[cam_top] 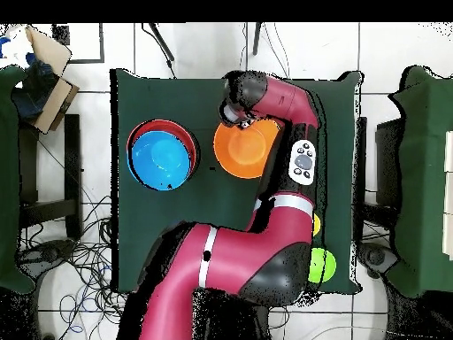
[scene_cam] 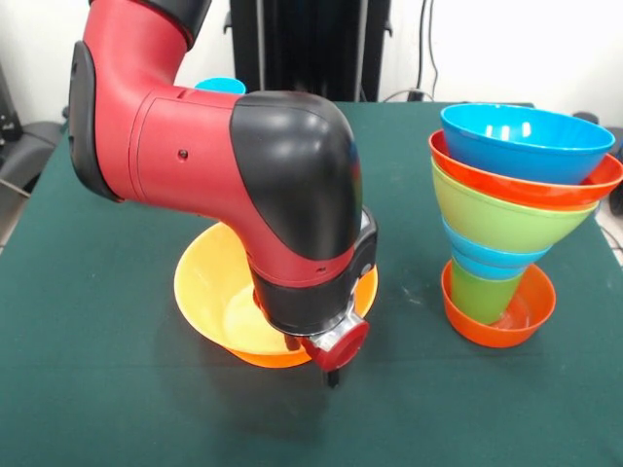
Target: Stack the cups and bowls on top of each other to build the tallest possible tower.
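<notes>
The tower (scene_cam: 506, 214) stands at the right of the front view: a red-orange small bowl (scene_cam: 516, 316) lowest, then a green cup (scene_cam: 482, 292), a blue bowl, a green bowl, an orange bowl and a blue bowl (scene_cam: 526, 141) on top, widening upward. It also shows in the overhead view (cam_top: 162, 157). A wide yellow-orange bowl (scene_cam: 209, 282) sits upright on the cloth at the middle, also in the overhead view (cam_top: 246, 150). My gripper (scene_cam: 331, 374) hangs at this bowl's near rim, close to the cloth; the wrist hides most of it. In the overhead view it (cam_top: 234, 113) sits at the bowl's edge.
A blue cup or small bowl (scene_cam: 219, 86) shows behind the arm at the far side. In the overhead view a green piece (cam_top: 323, 264) and a yellow piece (cam_top: 316, 223) lie near the robot's base, partly hidden by the arm. The green cloth (scene_cam: 97, 389) covers the table.
</notes>
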You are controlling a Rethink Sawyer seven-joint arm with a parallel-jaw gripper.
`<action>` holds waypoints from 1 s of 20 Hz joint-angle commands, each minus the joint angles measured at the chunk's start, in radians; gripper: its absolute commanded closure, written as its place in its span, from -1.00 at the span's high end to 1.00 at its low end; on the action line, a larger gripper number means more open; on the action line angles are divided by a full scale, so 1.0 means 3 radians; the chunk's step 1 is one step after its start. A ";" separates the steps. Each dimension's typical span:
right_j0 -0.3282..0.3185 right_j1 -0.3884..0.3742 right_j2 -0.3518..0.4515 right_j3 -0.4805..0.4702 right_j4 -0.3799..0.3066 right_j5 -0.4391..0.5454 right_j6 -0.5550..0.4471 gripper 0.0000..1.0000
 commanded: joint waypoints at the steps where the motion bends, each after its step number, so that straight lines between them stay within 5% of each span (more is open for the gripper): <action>1: 0.0084 0.0072 0.0092 -0.0045 -0.0012 0.0066 0.0486 1.00; 20: 0.0122 0.0105 0.0041 -0.0061 0.0159 0.0038 0.0553 1.00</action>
